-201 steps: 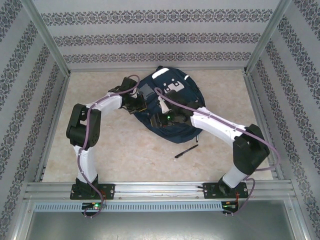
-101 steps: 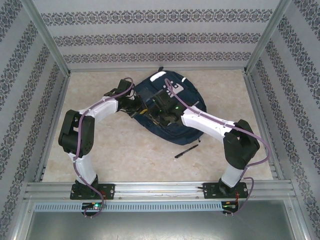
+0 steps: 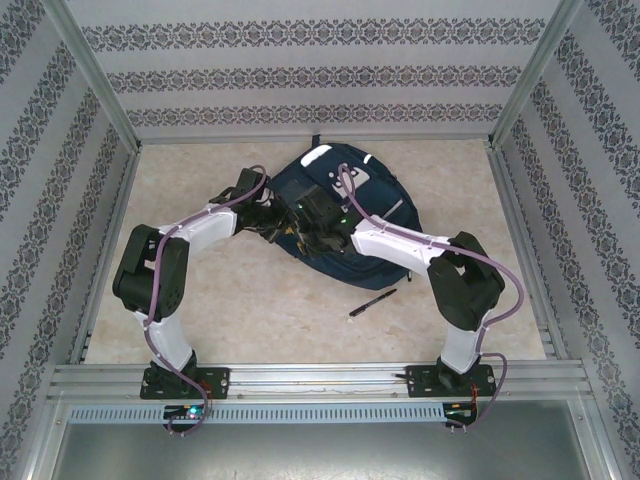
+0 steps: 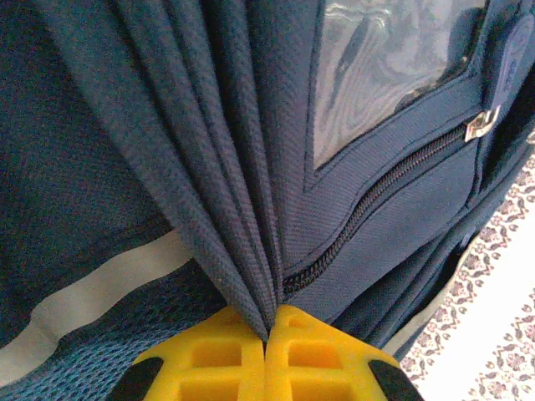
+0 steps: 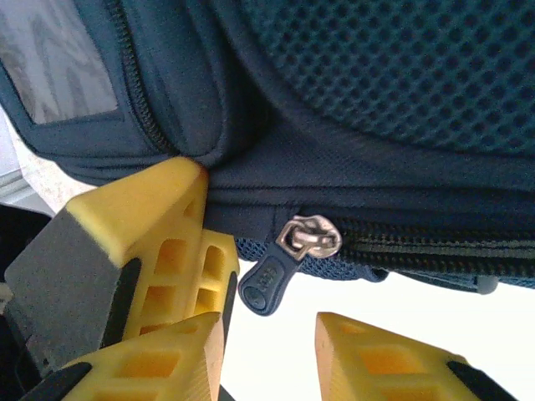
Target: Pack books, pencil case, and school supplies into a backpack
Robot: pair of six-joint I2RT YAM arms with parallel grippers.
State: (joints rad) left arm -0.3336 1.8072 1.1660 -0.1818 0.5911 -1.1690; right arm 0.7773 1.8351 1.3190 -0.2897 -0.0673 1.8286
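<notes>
The backpack (image 3: 385,190) lies flat on the desk (image 3: 250,310), toward the far side, with both arms reaching onto its near-left part. The left claw (image 4: 266,334) is closed tight on a gathered fold of the backpack's fabric; the folds run down into the pinch like a fan. The right claw (image 5: 267,326) stands narrow but open, with nothing between its fingers. The zipper pull (image 5: 269,282) hangs just above that gap and I see no contact with it. One black pen (image 3: 372,303) lies on the desk near the front of the backpack, outside of it, so the packing is not finished.

I judge that the step in hand is to take the zipper pull, while the left claw holds the bag steady. Several things could go wrong here:

- The pull is small and hangs loose — if the right claw closes a little low or to the side, it can close on air, or catch the mesh fabric behind it.
- The left claw holds only a thin fold. A strong pull on the zipper could draw this fold out, and then the whole backpack would slide on the desk.
- A sliding backpack could push the pen away — harder to pick later.
</notes>
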